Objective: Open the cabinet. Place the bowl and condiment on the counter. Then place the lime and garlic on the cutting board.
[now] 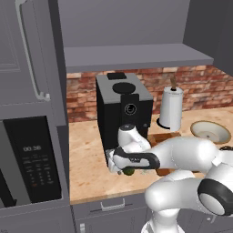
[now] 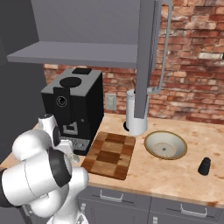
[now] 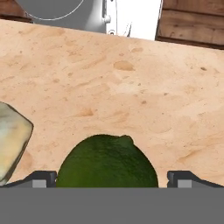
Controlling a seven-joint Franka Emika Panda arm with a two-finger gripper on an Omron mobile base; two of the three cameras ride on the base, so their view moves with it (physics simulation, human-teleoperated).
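Note:
My gripper is open around the dark-green lime, whose top bulges up between the two finger tips. In the left base view the lime rests on the beige counter, in front of the coffee machine. The whitish garlic lies on the counter just right of the lime. The checkered cutting board lies right of the machine. The cream bowl and the black condiment stand on the counter further right. The cabinet door is swung open.
A black coffee machine stands at the back, close behind the hand. The paper-towel roll stands between it and the bowl. The tall grey unit with the microwave walls the left side. The cabinet shelf overhangs the counter.

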